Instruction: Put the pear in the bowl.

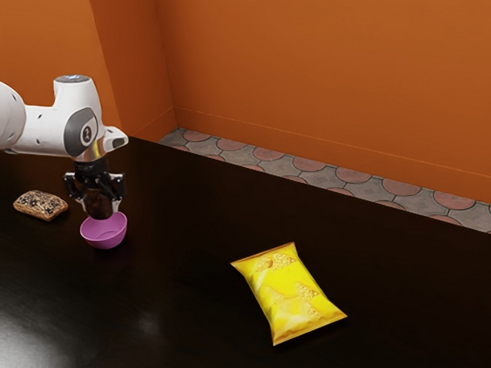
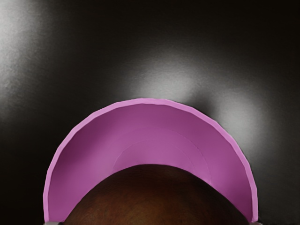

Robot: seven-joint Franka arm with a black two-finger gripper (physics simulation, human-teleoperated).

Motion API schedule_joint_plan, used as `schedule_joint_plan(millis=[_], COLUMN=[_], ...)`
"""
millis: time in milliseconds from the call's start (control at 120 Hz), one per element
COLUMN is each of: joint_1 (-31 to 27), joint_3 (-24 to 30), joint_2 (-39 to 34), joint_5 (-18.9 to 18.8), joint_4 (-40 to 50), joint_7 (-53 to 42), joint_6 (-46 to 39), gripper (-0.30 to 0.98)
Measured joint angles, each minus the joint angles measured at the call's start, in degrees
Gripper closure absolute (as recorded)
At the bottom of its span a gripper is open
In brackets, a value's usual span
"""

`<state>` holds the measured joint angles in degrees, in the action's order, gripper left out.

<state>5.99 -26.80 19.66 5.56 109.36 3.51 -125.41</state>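
Over the bowl in the exterior view, my gripper [image 1: 97,197] points down, shut on the dark brown pear [image 1: 101,206], with a finger at either side of it. The pear's lower end overlaps the far rim of the pink-purple bowl [image 1: 104,237]; whether it dips below the rim I cannot tell. In the wrist view the pear [image 2: 154,197] is a large rounded brown shape at the lower edge, covering part of the bowl [image 2: 150,140], whose inner wall curves around it. The pear's other end is hidden by the hand.
A seeded bread roll [image 1: 41,205] lies close to the bowl, toward the exterior view's left. The yellow snack bag [image 1: 290,294] lies farther off toward the exterior view's right. All stand on the dark, glossy table [image 1: 184,311], with an orange wall behind it.
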Motion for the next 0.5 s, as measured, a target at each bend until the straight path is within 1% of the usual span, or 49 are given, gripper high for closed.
schedule_joint_plan(millis=[175, 308, 342, 400, 442, 500], joint_1=[0.00, 0.00, 0.02, 1.15, 3.68, 9.46], joint_3=[0.00, 0.37, 2.00, 7.01, 9.97, 12.78], joint_2=[-0.01, -1.31, -3.12, -8.45, -12.55, -17.37], joint_5=[0.90, 0.96, 0.37, -1.05, -1.82, -2.73], joint_4=[-0.01, -1.01, -3.64, -7.70, -8.87, -9.48], joint_7=[-1.89, -3.20, -3.69, -4.48, -5.02, -5.70], joint_6=[0.46, 1.74, 3.95, 8.86, 12.35, 16.37], gripper=[0.11, 0.06, 0.05, 0.04, 0.03, 0.02])
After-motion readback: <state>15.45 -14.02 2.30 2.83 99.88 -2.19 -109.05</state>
